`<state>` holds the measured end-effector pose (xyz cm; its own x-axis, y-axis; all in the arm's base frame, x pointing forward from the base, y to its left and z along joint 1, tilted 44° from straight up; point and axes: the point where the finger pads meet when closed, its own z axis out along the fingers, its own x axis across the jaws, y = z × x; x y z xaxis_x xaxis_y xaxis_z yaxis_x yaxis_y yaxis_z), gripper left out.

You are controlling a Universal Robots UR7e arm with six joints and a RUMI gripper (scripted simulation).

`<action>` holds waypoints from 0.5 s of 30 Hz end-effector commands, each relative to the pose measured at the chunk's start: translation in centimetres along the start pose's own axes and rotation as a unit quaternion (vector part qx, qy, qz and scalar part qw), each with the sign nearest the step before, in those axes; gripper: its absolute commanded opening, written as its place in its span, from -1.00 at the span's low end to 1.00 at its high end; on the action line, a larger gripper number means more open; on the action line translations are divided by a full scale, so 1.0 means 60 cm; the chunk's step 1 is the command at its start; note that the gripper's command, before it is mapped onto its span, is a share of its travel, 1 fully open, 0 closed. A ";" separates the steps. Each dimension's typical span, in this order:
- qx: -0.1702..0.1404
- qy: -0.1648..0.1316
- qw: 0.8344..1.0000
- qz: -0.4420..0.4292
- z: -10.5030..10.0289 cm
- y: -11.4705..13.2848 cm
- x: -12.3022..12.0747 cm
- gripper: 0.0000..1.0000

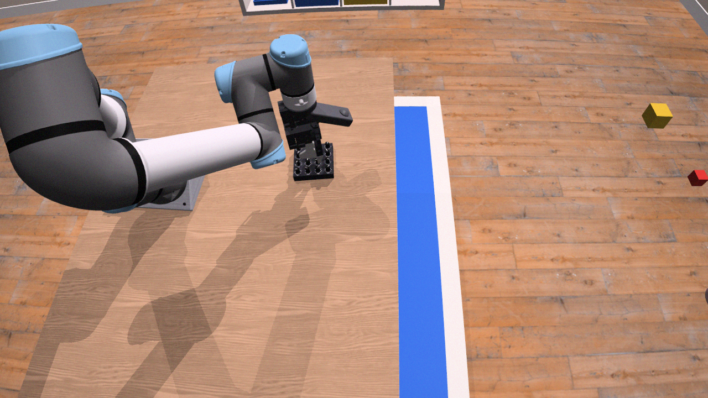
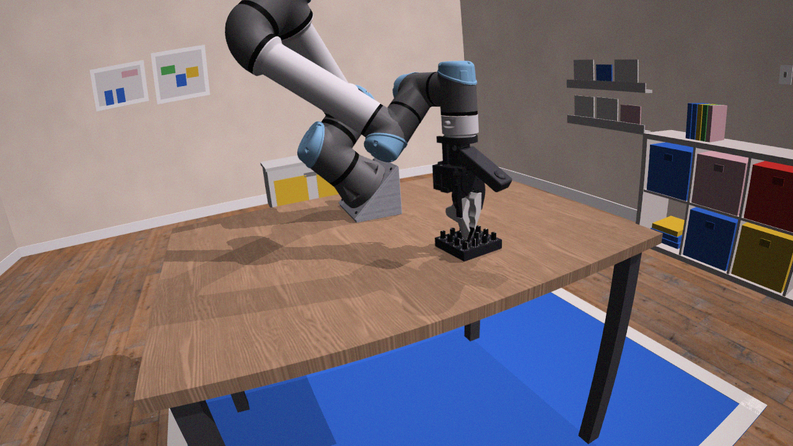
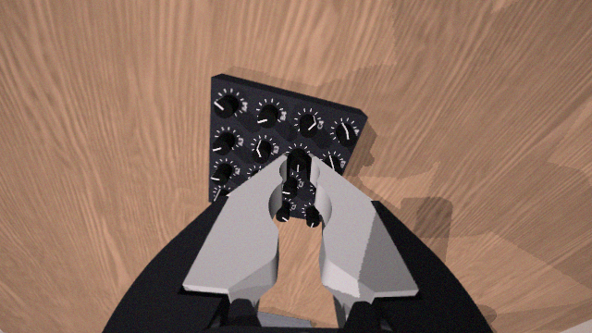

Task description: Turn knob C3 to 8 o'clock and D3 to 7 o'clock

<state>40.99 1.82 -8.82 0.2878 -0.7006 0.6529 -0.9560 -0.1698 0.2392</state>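
The black knob box [image 1: 313,161] sits on the wooden table, also seen in the exterior view [image 2: 468,243] and in the wrist view [image 3: 282,139]. It carries several black knobs with white pointer lines and tick marks. My gripper [image 3: 298,155] points straight down onto the box and is shut on knob C3 [image 3: 298,159], whose pointer reads nearly straight toward the camera. Knob D3 [image 3: 331,162] stands free just right of the fingers. The fingers hide the knobs of the nearer rows in part. The gripper also shows in the top and exterior views [image 1: 311,148] [image 2: 468,227].
The arm's base [image 2: 371,194] stands on the table behind the box. The table's right edge [image 1: 393,198] lies a short way from the box. A yellow cube [image 1: 656,115] and a red cube [image 1: 697,177] lie on the floor far right. Shelves with bins [image 2: 720,194] stand beyond the table.
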 end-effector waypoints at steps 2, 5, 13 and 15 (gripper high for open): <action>0.002 -0.001 0.998 -0.056 -0.001 0.000 -0.001 -0.92; 0.002 -0.001 0.998 -0.064 -0.001 0.000 -0.001 -0.92; 0.002 -0.001 0.993 -0.117 -0.001 0.000 -0.002 -0.92; 0.002 -0.001 0.992 -0.126 -0.001 0.000 -0.002 -0.92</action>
<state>40.95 1.88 -8.88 0.4802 -0.6508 0.5881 -0.8754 -0.3130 0.3684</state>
